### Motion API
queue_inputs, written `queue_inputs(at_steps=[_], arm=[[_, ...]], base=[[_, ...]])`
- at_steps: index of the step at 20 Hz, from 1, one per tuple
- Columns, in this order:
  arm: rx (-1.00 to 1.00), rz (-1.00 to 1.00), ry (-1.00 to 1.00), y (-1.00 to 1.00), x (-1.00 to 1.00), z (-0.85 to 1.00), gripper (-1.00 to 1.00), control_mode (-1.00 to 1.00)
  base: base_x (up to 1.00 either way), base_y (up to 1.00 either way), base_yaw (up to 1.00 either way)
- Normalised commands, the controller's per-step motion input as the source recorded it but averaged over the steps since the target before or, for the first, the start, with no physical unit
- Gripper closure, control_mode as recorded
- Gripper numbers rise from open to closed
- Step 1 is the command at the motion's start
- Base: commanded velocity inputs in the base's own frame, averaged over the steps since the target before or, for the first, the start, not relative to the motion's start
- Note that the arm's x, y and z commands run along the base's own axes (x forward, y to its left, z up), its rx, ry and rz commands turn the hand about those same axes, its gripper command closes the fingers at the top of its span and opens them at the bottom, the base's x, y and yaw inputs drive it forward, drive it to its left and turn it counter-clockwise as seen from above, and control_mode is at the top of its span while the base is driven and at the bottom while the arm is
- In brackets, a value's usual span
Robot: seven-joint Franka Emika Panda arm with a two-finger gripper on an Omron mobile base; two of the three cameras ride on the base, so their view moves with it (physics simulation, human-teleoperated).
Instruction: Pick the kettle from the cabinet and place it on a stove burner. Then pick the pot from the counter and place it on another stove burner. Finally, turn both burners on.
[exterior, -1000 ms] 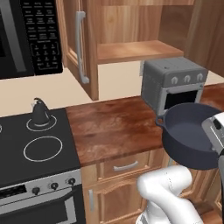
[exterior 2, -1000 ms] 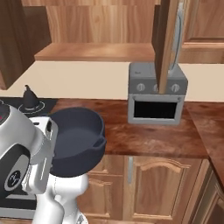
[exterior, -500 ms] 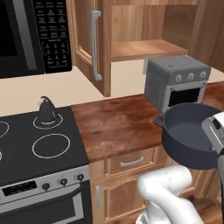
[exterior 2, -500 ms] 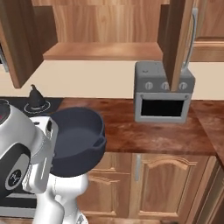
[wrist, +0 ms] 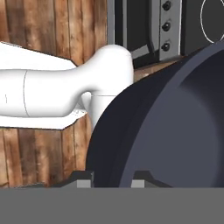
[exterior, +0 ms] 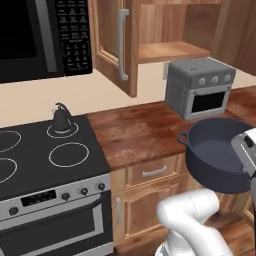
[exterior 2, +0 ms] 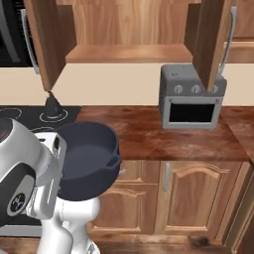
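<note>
A black microwave (exterior: pixel 42 37) hangs on the wall above the black range (exterior: pixel 52 197), whose front carries a row of knobs and an oven door. A grey toaster oven (exterior: pixel 201 87) stands at the back of the counter against a cream wall (exterior 2: pixel 109 89). Light brown base cupboards (exterior 2: pixel 198 196) with grey handles run below, over a wooden floor (exterior 2: pixel 163 243).

The pot (exterior: pixel 218 161) at right of the left base view looks like matt dark blue-grey metal, smooth inside. The counter (exterior: pixel 145 131) is reddish-brown wood grain with a slight sheen. The cabinet (exterior: pixel 165 30) at top is lighter, smooth wood with a grey metal-looking handle (exterior: pixel 121 44). The cooktop (exterior: pixel 45 155) at left is flat glossy black glass with thin white rings. The kettle (exterior: pixel 61 119) is matt black. The toaster oven (exterior: pixel 200 87) looks like dull grey metal.
</note>
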Motion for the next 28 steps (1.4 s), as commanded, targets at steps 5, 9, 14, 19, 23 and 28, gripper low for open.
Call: queue_inputs(at_steps=[5, 9, 14, 19, 23, 28], arm=[[0.00, 0.00, 0.00, 0.00, 0.00, 0.00, 1.00, 1.00], [0.00, 0.00, 0.00, 0.00, 0.00, 0.00, 1.00, 1.00], [0.00, 0.00, 0.00, 0.00, 0.00, 0.00, 1.00, 1.00], [0.00, 0.00, 0.00, 0.00, 0.00, 0.00, 1.00, 1.00], [0.00, 0.00, 0.00, 0.00, 0.00, 0.00, 1.00, 1.00], [0.00, 0.00, 0.00, 0.00, 0.00, 0.00, 1.00, 1.00]], base=[[-0.28, 0.69, -0.06], [-0.21, 0.76, -0.06], [-0.15, 0.68, -0.06], [-0.04, 0.59, -0.08], [0.00, 0.55, -0.07], [0.05, 0.55, -0.05]])
